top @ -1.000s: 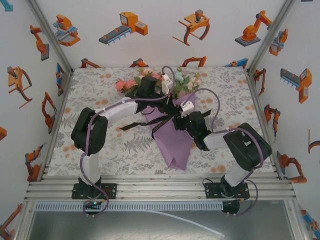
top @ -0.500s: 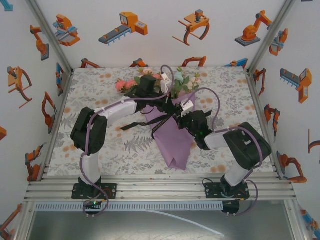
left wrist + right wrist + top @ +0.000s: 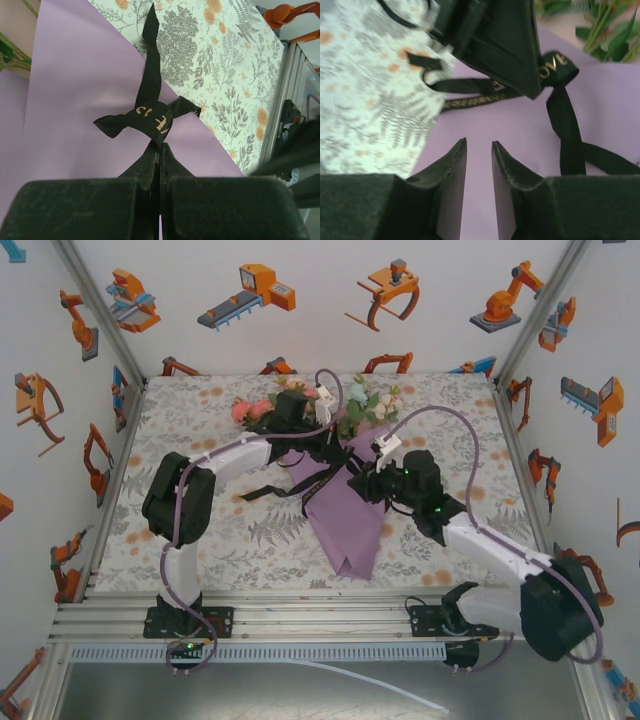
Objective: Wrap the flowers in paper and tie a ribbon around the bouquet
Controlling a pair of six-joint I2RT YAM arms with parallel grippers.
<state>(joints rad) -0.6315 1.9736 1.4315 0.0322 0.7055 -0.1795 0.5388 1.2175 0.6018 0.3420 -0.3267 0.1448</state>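
The worktop [image 3: 200, 530] wears a pale cloth printed with grey ferns and orange blossoms, and it sits inside a booth of white walls [image 3: 250, 290] dotted with orange cartoon robot arms. Aluminium rails [image 3: 320, 615] run along the near edge, where both arm bases are bolted, and slanted metal posts frame the corners

The bouquet [image 3: 345, 520] lies near the middle of the worktop, its pointed end towards the rails. The paper [image 3: 350, 535] forms a lilac cone, smooth on its outer face, with a pale pink inner face showing at the top of the right wrist view. The flowers [image 3: 370, 405] spill from the wide far end in cream, pink and green, and a second cluster of pink blooms [image 3: 245, 410] lies to their left. Thin green stalks [image 3: 605, 25] show against the pink fold

The ribbon [image 3: 265, 490] is black with gold lettering, crossing the cone and trailing left onto the cloth. In the left wrist view it twists into a loose loop just above the paper

The left pincer [image 3: 160, 150] is clamped tight on the ribbon, its jaws pressed together with the strip pinched between them. The right pincer [image 3: 479, 150] hangs over the lilac paper with its jaws a narrow gap apart and nothing between them, near the ribbon but not touching it
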